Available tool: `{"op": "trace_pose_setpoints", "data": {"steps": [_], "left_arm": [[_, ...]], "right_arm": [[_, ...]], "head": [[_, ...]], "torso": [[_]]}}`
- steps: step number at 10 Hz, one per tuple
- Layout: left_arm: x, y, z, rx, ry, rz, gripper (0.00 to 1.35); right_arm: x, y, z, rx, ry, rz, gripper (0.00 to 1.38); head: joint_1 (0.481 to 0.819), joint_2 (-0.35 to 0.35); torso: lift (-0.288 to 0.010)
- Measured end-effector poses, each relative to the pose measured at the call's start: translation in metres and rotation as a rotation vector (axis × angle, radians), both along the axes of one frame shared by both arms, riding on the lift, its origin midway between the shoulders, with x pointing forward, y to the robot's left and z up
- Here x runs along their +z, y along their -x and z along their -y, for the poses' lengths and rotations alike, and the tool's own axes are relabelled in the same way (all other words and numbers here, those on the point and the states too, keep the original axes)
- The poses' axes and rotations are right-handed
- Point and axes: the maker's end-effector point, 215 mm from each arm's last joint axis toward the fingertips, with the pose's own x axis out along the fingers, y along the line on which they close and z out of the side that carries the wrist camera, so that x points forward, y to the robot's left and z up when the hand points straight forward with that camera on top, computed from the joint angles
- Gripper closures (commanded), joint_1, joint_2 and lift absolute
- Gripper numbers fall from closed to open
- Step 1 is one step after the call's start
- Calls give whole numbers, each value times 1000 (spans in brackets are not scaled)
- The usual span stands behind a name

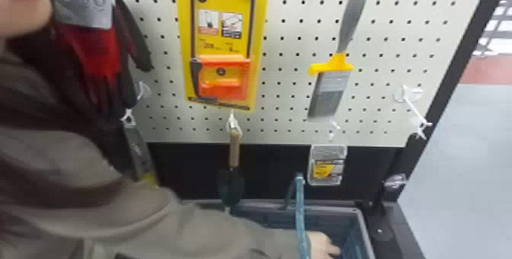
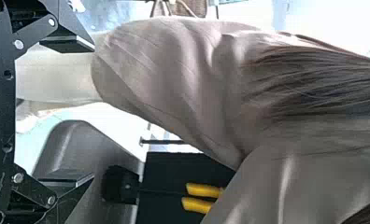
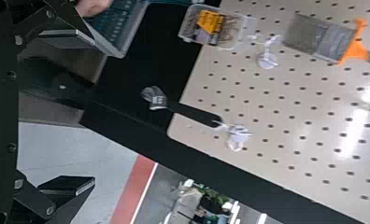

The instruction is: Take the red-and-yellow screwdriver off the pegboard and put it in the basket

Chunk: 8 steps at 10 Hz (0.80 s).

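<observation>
Grey-brown sleeve [image 1: 183,224] crossed in front of the pegboard; hand was found in the basket

Head view, clock positions taken from its centre. The basket [image 1: 359,218] sat at 5 o'clock, under the foot of the pegboard [image 1: 384,64], with a blue-green handle [image 1: 300,208] upright over it. A person's hand [image 1: 322,245] was inside the basket, beside that handle; its contents, if any, could not be told. The position of the red-and-yellow screwdriver could not be determined.

Stock on display was noted as follows. Red-and-black gloves [image 1: 95,56] hung at 10 o'clock. A yellow-backed pack [image 1: 221,45] with an orange-and-black tool hung at 11 o'clock. A paintbrush [image 1: 337,83], yellow and grey, hung at 2 o'clock. A clear box [image 1: 327,167] with a yellow label was at 4 o'clock, and a wooden-handled trowel [image 1: 231,178] at 7 o'clock. A white hook [image 1: 413,104] projected at 3 o'clock.

Left wrist view: the left end effector [image 2: 94,112] stood wide open and gripped nothing. Beyond it were the person's clothing and long hair [image 2: 314,88], and a pair of yellow handles [image 2: 202,190].

Right wrist view: the right end effector [image 3: 95,110] likewise stood wide open, gripping nothing. A black-handled tool [image 3: 195,113] hung from a hook beyond it.
</observation>
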Motion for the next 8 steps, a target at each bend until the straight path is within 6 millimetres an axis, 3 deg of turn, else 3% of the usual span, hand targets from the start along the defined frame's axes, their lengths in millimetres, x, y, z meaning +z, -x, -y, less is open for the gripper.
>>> {"op": "trace_pose_setpoints", "data": {"steps": [3, 5, 6, 7, 8], "left_arm": [[-55, 36, -1, 26, 82, -150, 325], [-82, 48, 12, 28, 164, -219, 321], [-102, 59, 18, 53, 224, -265, 320], [-120, 69, 26, 78, 284, -302, 320], [-133, 73, 35, 86, 315, -331, 318]], "right_arm": [[-82, 27, 21, -63, -46, -195, 243], [-125, 45, 28, -93, -85, -314, 248], [-159, 59, 30, -109, -133, -390, 248], [-180, 68, 34, -127, -149, -434, 242], [-187, 70, 38, -133, -128, -455, 242]], "head": [[549, 0], [549, 0], [549, 0], [549, 0], [549, 0]], "torso": [[-100], [-100], [-100], [-100], [-100]]}}
